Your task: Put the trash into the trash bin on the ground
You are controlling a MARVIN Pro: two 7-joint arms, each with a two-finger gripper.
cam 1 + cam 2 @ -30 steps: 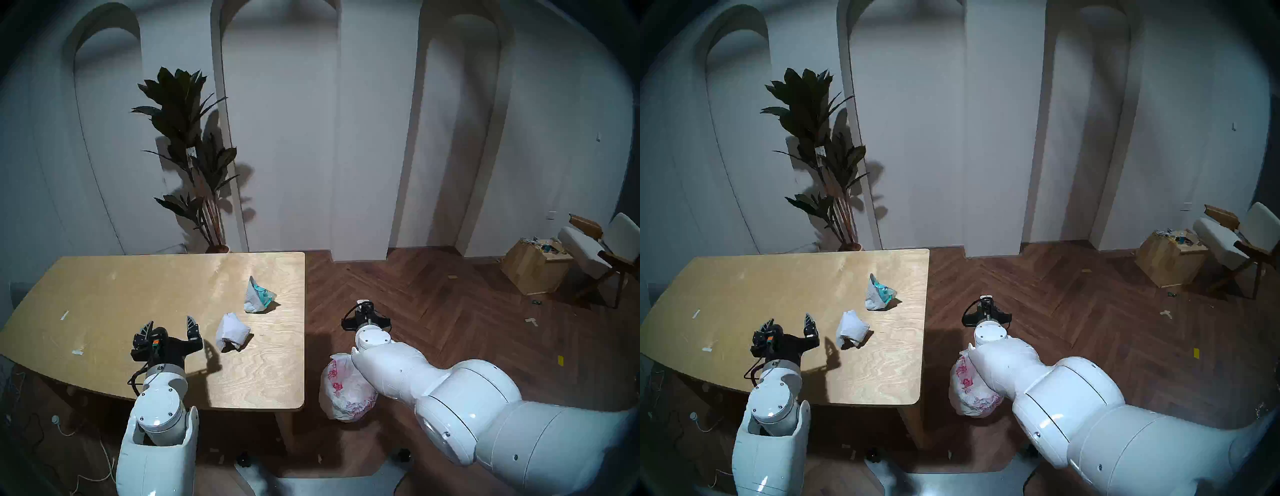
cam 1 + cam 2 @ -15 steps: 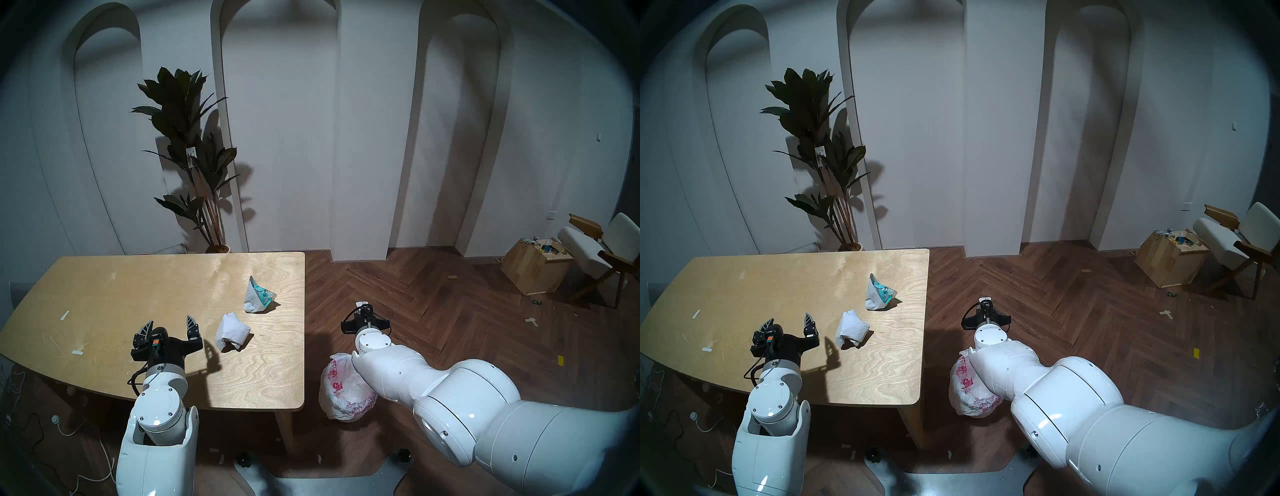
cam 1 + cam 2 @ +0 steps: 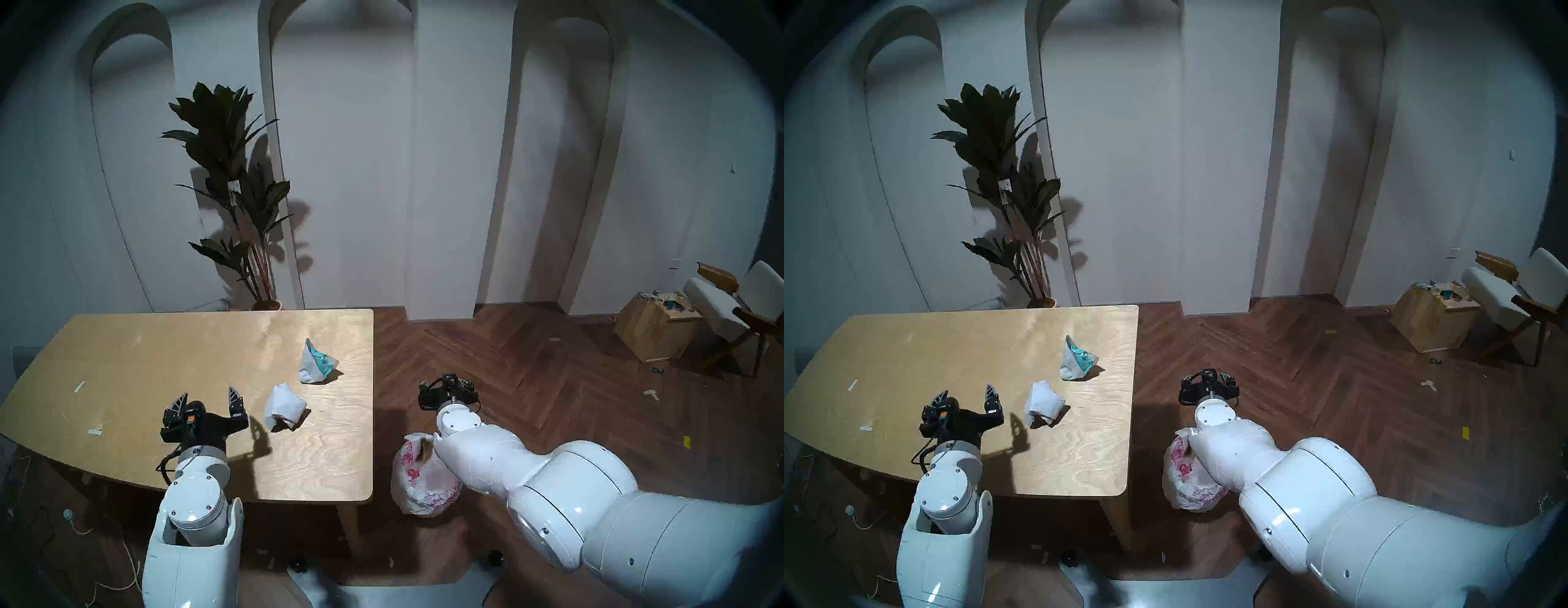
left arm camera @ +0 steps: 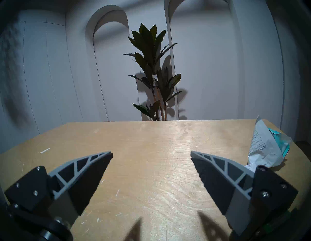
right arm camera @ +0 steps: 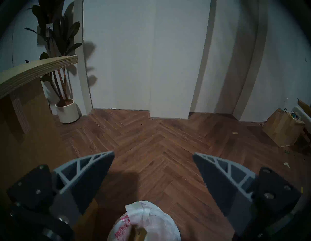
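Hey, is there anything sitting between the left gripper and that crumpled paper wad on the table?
Nothing visible. The left gripper is open, and the paper wad lies just to its right on bare table. The teal-printed wrapper sits farther back, out of the path.

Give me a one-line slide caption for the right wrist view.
Open right gripper above the bag-lined trash bin, a brown cardboard scrap at its mouth, herringbone floor beyond.

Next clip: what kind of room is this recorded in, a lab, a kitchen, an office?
Most likely a home-style living space, perhaps a staged one. It has a herringbone wood floor, white walls with arched niches, a tall potted plant, a plywood table and a cushioned wooden chair in the corner. No kitchen or lab fittings show.
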